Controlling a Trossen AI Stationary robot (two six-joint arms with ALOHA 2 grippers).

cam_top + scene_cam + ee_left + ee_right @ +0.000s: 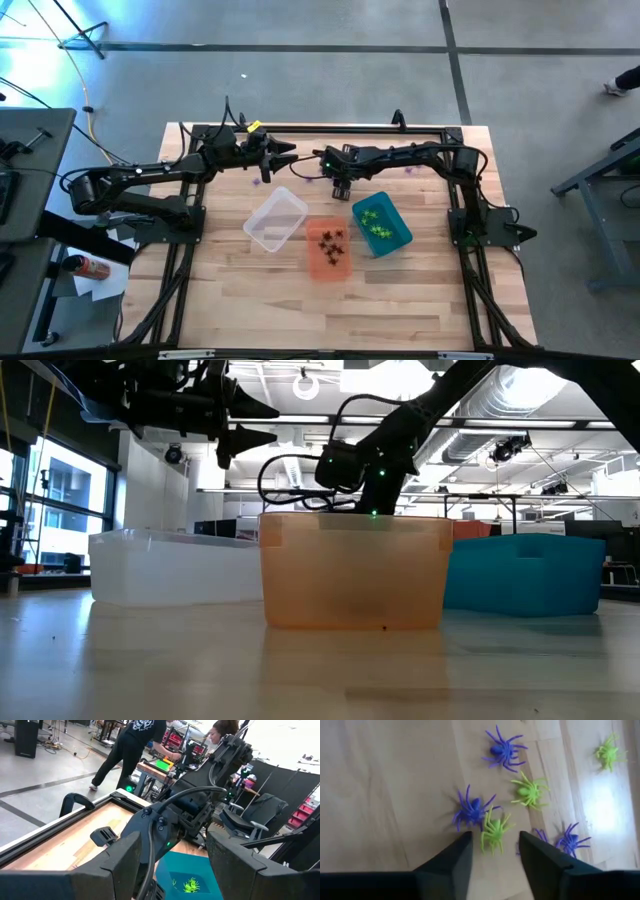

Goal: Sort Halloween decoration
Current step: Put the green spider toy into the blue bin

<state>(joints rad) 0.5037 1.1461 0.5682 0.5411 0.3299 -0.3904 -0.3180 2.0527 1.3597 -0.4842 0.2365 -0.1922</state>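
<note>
A wooden table (250, 300) with pale planks carries three rectangular bins near its middle. The clear bin (275, 220) sits on the left, the orange bin (328, 250) in the middle and a little nearer, the teal bin (381, 224) on the right. The clear and orange bins look to be touching at a corner, though the overhead view is too small to be sure. A black frame (186, 215) runs along the table's edges. Left of the table, on the floor, lies a red and white can (84, 266) on some papers. Beyond the right edge a person in dark clothes (131, 750) bends over a workbench.
</note>
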